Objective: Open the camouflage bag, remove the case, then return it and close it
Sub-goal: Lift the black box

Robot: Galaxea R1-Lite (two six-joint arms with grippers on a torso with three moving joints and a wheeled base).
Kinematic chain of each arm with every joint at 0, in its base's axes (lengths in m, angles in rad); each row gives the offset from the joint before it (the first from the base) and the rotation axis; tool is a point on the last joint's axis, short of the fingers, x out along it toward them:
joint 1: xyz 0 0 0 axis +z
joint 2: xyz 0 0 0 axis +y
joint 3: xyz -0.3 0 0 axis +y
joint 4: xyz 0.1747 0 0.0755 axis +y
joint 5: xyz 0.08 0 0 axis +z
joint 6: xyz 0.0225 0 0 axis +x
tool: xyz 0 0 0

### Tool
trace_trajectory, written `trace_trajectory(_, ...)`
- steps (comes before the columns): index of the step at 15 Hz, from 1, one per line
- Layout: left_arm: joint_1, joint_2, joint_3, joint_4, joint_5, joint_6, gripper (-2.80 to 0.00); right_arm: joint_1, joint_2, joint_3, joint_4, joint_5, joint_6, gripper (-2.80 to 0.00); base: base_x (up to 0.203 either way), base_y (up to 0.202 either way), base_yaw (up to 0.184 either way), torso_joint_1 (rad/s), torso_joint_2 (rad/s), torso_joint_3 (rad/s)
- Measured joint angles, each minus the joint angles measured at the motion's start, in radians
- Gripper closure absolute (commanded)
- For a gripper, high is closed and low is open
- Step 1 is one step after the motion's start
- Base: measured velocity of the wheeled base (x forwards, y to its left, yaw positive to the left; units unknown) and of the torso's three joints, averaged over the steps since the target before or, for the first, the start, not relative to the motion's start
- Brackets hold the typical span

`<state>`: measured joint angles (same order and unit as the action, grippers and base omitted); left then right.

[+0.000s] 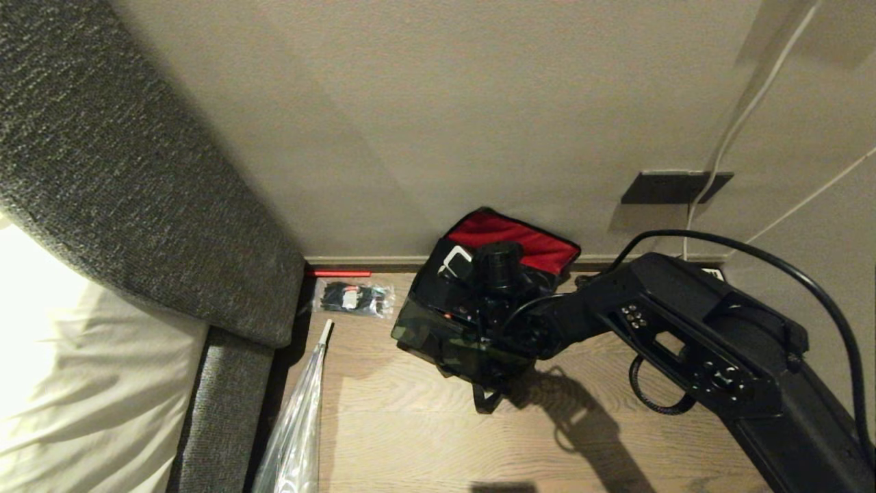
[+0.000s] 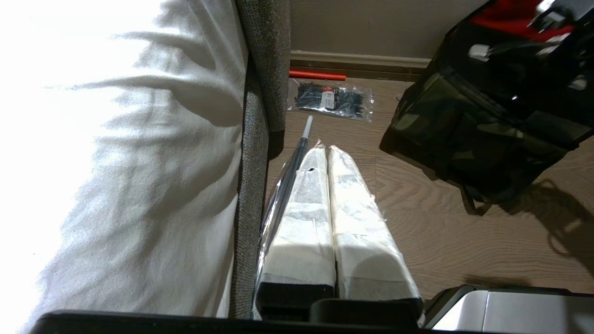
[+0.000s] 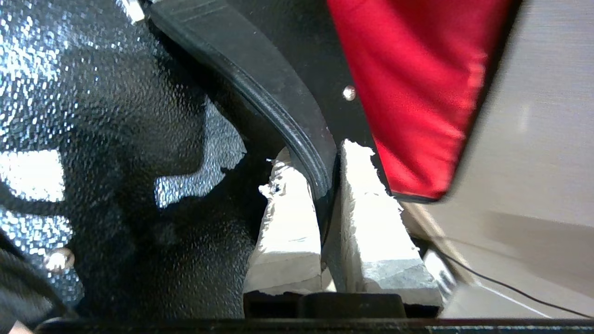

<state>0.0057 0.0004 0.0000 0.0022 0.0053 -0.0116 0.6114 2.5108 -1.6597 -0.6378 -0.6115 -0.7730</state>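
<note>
The camouflage bag (image 1: pixel 438 335) stands on the wood floor against the wall, with its lid thrown back and the red lining (image 1: pixel 513 236) showing. My right arm (image 1: pixel 684 329) reaches into the bag's mouth from the right. In the right wrist view the right gripper (image 3: pixel 320 162) is shut on the black ribbed handle (image 3: pixel 278 102) of the case, between the case's dark glittering top (image 3: pixel 116 139) and the red lining (image 3: pixel 417 93). The case is in view in the open bag. My left gripper (image 2: pixel 325 150) hangs shut and empty over the floor, left of the bag (image 2: pixel 464 130).
A grey upholstered frame (image 1: pixel 137 171) with white bedding (image 1: pixel 68 376) fills the left. By the skirting lie a clear packet of black items (image 1: pixel 352 298) and a red stick (image 1: pixel 339 273). A clear-wrapped rod (image 1: pixel 301 424) lies along the frame. White cables (image 1: pixel 725 144) run down the wall.
</note>
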Motion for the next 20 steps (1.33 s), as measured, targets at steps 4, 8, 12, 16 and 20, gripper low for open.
trace_trajectory(4, 0.0, 0.0, 0.0, 0.0, 0.0, 0.0, 0.0, -0.009, -0.126, 0.101, 0.027, 0.0, -0.009, 0.0, 0.0, 0.0, 0.0, 0.0, 0.0, 0.0)
trace_trajectory(8, 0.0, 0.0, 0.0, 0.0, 0.0, 0.0, 0.0, -0.022, -0.217, 0.165, 0.064, -0.001, 0.002, 0.0, 0.0, 0.0, 0.0, 0.0, 0.0, 0.0)
trace_trajectory(12, 0.0, 0.0, 0.0, 0.0, 0.0, 0.0, 0.0, -0.048, -0.277, 0.173, 0.125, -0.002, -0.026, 0.0, 0.0, 0.0, 0.0, 0.0, 0.0, 0.0)
trace_trajectory(16, 0.0, 0.0, 0.0, 0.001, 0.0, 0.0, 0.0, -0.059, -0.323, 0.201, 0.163, -0.007, -0.032, 0.0, 0.0, 0.0, 0.0, 0.0, 0.0, 0.0)
trace_trajectory(20, 0.0, 0.0, 0.0, 0.0, 0.0, 0.0, 0.0, -0.058, -0.368, 0.225, 0.164, -0.003, -0.051, 0.0, 0.0, 0.0, 0.0, 0.0, 0.0, 0.0)
